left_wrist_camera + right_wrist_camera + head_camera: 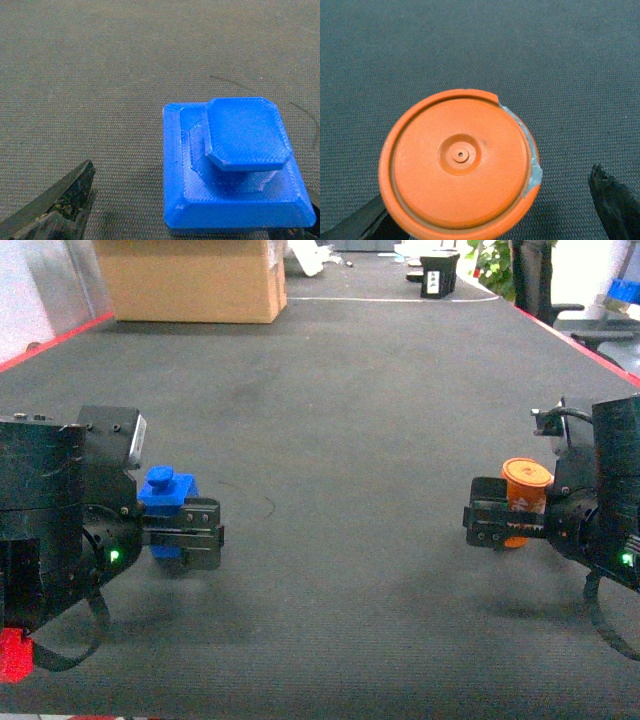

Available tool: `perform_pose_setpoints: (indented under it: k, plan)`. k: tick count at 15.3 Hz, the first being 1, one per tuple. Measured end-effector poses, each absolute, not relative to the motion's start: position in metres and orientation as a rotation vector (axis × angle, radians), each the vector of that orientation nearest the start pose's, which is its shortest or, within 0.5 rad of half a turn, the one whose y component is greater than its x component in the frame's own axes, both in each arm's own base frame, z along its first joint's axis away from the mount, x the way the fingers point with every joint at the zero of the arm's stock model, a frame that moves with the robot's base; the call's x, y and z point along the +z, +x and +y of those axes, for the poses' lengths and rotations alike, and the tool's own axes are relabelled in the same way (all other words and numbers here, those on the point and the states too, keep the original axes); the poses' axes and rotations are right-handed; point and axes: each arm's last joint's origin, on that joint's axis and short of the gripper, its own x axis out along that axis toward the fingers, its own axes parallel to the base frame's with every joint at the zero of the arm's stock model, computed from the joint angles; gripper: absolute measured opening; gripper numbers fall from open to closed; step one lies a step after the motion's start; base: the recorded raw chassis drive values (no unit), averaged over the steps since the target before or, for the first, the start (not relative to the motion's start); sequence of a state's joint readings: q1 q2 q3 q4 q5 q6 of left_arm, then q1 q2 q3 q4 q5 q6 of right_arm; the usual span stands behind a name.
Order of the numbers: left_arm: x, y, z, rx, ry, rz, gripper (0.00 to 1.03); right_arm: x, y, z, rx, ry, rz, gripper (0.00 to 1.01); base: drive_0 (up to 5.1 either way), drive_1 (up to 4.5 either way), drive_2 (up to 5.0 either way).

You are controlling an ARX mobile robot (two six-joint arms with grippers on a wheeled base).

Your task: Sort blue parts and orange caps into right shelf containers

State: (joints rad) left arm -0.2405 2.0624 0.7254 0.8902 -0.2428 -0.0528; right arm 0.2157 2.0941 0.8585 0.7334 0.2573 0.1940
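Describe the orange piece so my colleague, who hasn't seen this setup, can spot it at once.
Start from the wide dark mat and look to its right side, where the right gripper reaches in. The orange cap stands upright there between that gripper's fingers. It is the only orange, round piece, with a flat ringed top; the piece at the left gripper is a blue part, blocky and stepped.
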Motion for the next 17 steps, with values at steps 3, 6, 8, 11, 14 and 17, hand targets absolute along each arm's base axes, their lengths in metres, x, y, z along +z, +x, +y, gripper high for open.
perform_pose_setpoints:
  k: [3,6,8,11,14,17]
  plan:
    - [0.070,0.338,-0.076,0.014,0.055,0.433,0.87,0.075,0.367,0.072,-0.086,0.074,0.473,0.62,0.0,0.00,0.0]
    - [0.070,0.338,-0.076,0.017,0.030,0.422,0.47,0.077,0.361,0.072,-0.069,0.082,0.469,0.46,0.0,0.00,0.0]
    - [0.070,0.334,-0.075,0.024,0.017,0.416,0.42,0.083,0.353,0.071,-0.066,0.086,0.453,0.46,0.0,0.00,0.0]
    - [0.097,0.313,-0.064,0.082,-0.031,0.312,0.41,0.121,0.327,0.075,-0.052,0.096,0.346,0.46,0.0,0.00,0.0]
    - [0.140,0.276,-0.060,0.111,-0.046,0.181,0.41,0.152,0.282,0.078,-0.037,0.095,0.272,0.46,0.0,0.00,0.0]
    - [0.169,0.236,-0.058,0.124,-0.034,0.112,0.41,0.175,0.232,0.073,-0.057,0.098,0.216,0.46,0.0,0.00,0.0]
